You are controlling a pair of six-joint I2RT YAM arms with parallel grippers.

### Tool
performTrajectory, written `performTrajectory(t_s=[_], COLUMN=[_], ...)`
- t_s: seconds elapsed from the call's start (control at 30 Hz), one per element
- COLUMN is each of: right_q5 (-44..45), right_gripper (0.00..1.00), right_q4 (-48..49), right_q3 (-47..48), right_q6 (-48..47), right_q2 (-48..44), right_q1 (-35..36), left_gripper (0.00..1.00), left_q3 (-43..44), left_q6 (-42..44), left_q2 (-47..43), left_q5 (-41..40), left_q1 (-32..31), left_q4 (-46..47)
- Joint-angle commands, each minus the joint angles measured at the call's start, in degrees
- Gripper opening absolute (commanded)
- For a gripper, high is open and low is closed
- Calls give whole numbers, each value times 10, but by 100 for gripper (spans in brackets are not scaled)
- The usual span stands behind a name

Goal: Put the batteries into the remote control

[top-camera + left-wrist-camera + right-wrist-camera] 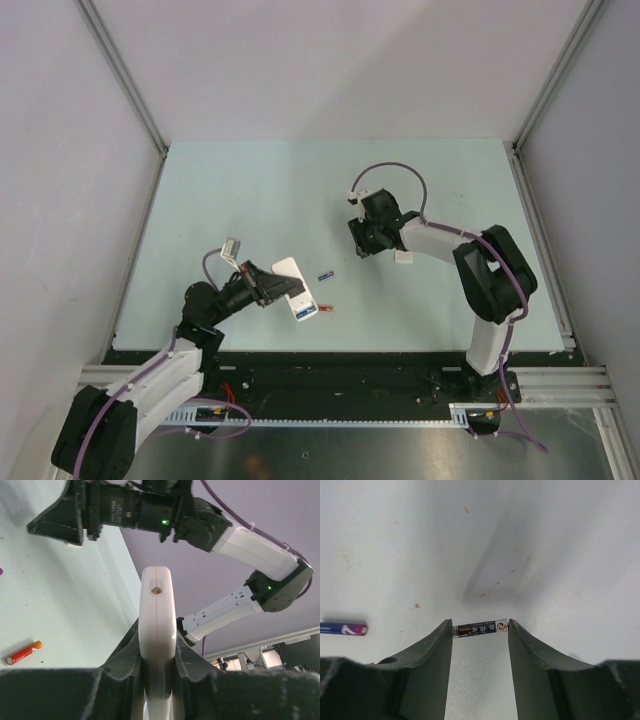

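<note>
At the green table (250,190), the right gripper (480,630) pinches a black-labelled battery (479,628) end to end, well apart from the remote control (290,280), which is clamped edge-on in the left gripper (157,652). A red battery (327,308) and a blue-purple battery (324,274) lie near the remote. That end grip may let the held battery spring out on insertion.

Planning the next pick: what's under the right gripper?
A dark battery, clamped end to end between the right gripper's fingertips. The gripper hides it from above; whether it touches the table is unclear.

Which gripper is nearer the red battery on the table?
Left. The left gripper, holding the remote control, sits just beside the red battery; the right gripper, holding a dark battery, is farther off.
</note>
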Motion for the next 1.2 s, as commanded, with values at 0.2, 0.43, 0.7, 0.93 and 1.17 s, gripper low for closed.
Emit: performTrajectory(t_s=[0.2,0.43,0.7,0.93,1.17], right_q5=[132,207,261,285,306], right_gripper=[22,22,22,22,22], right_q4=[-137,-191,-222,-257,-306], right_q3=[13,20,88,150,202], right_q6=[100,146,172,174,182], right_q2=[-225,-344,-307,-249,-204], right_q1=[82,196,311,343,349], left_gripper=[0,0,0,0,0], left_q3=[47,133,192,207,224], left_q6=[-5,0,-2,-18,-48], left_q2=[59,153,241,267,292], left_q5=[-47,-79,-89,-83,-66], left_q1=[-4,-26,-53,-58,-59], left_q4=[18,17,26,46,93])
